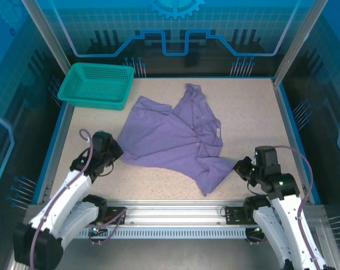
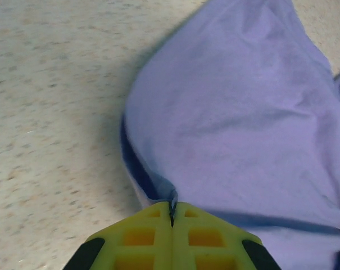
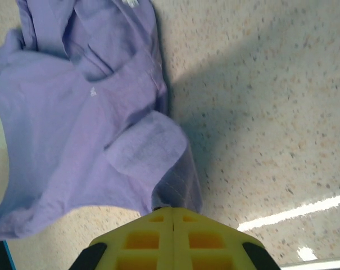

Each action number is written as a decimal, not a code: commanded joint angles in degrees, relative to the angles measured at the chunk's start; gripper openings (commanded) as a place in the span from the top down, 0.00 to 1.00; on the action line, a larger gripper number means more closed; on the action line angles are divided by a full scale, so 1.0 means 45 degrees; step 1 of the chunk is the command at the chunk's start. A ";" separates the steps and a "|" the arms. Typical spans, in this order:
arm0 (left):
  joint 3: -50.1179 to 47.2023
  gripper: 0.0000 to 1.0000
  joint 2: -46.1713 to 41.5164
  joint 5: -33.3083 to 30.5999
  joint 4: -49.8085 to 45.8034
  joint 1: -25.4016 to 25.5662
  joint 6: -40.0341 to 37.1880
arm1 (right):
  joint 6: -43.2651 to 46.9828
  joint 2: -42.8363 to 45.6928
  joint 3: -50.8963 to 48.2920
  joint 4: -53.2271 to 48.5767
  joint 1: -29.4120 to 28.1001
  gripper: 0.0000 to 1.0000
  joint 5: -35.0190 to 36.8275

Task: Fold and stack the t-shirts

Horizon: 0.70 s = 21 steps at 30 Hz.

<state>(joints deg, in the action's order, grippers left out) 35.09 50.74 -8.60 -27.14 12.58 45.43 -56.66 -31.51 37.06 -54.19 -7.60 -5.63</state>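
Tools (image 1: pixel 117 151) (image 1: pixel 239 167) low, closed (seemingly on t-shirt (image 1: pixel 170 138))

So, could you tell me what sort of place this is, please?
Probably a robot test cell, not a home: blue printed panels wall in a speckled table edged by an aluminium mounting rail.

Top view looks down from behind the arms (image 1: pixel 68 197); wrist views, close behind left pincer (image 2: pixel 171 206) and right pincer (image 3: pixel 173 211), share its shirt (image 1: pixel 170 135).
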 commanded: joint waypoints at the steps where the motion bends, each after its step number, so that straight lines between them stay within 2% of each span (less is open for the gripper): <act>1: 0.2072 1.00 0.1957 0.1438 0.1144 -0.0120 -0.1072 | -0.0327 -0.1862 0.1174 0.1931 -0.0037 1.00 0.0858; 6: 0.6424 1.00 0.6418 0.2664 0.1227 -0.0117 -0.1120 | 0.0154 -0.6298 0.4170 0.3596 0.0254 1.00 0.1166; 8: 0.8509 1.00 0.8157 0.2725 0.0933 -0.0124 -0.1130 | 0.0265 -0.8099 0.5474 0.4027 0.0581 1.00 0.1128; 11: 1.2305 1.00 1.1132 0.2989 0.0241 -0.0134 -0.1249 | -0.0237 -1.0961 0.7745 0.4754 0.1377 1.00 0.0199; 14: 1.8319 1.00 1.4822 0.3553 -0.1650 -0.0308 -0.1636 | -0.0467 -1.4036 1.1313 0.4950 0.2007 1.00 -0.1205; 17: 2.7766 1.00 1.8822 0.4233 -0.3884 -0.0634 -0.1841 | 0.0290 -1.6810 1.7300 0.2781 0.2103 1.00 -0.2097; 18: 3.0605 1.00 1.9884 0.4379 -0.3826 -0.0854 -0.1425 | 0.0537 -1.7419 1.9270 0.2013 0.2033 1.00 -0.2047; 19: 3.1364 1.00 1.9871 0.4728 -0.2736 -0.1152 -0.0838 | 0.0685 -1.7836 2.1149 0.1304 0.1965 1.00 -0.1797; 21: 2.8874 1.00 1.7906 0.5127 -0.0328 -0.1622 -0.0144 | 0.0929 -1.8210 2.3743 0.0473 0.1779 1.00 -0.1409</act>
<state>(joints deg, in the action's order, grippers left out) 159.41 141.82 9.82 -34.57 9.50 41.19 -55.31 -115.90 129.29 -43.64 1.45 -10.76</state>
